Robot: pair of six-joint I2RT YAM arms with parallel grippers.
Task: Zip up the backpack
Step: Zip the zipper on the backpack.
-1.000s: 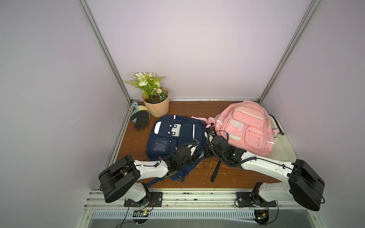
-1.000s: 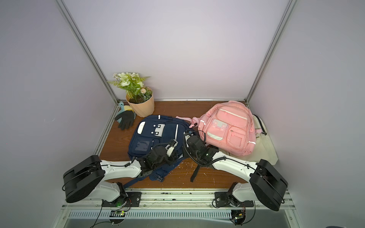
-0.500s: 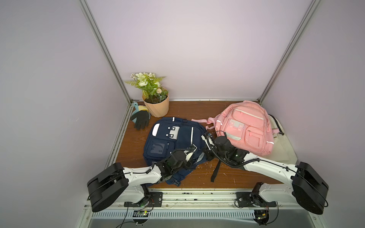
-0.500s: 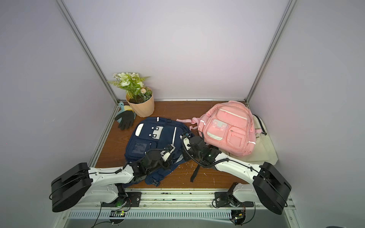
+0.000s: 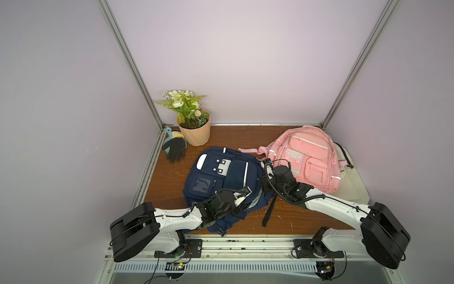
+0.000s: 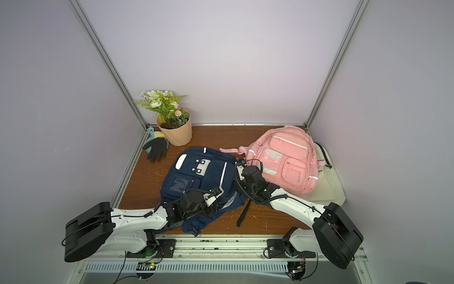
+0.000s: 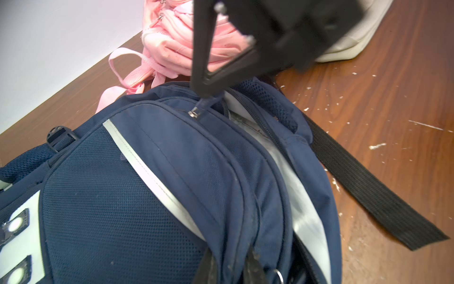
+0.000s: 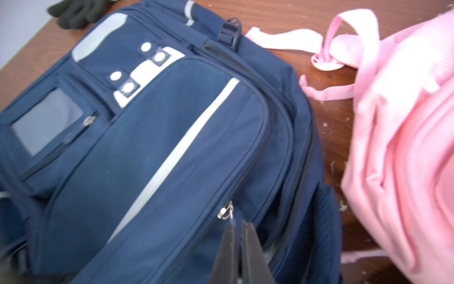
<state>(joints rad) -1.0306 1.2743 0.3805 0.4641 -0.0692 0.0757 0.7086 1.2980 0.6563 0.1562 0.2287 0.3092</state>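
Two clenched: right gripper (image 8: 237,226) pinching zipper pull (image 7: 205,103), left gripper (image 7: 231,263) pinching navy backpack (image 7: 122,196) fabric; contents hidden.

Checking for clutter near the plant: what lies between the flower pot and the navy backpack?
Nothing: only bare wooden tabletop separates the flower pot and navy backpack, seen in both top views.

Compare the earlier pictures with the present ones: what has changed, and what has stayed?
The left claw, pinching the navy backpack, drew back toward the front rail and dragged the bag's near end along, turning it slightly. The right claw kept its grip on the zipper pull. The pink backpack, flowerpot and glove stayed put.
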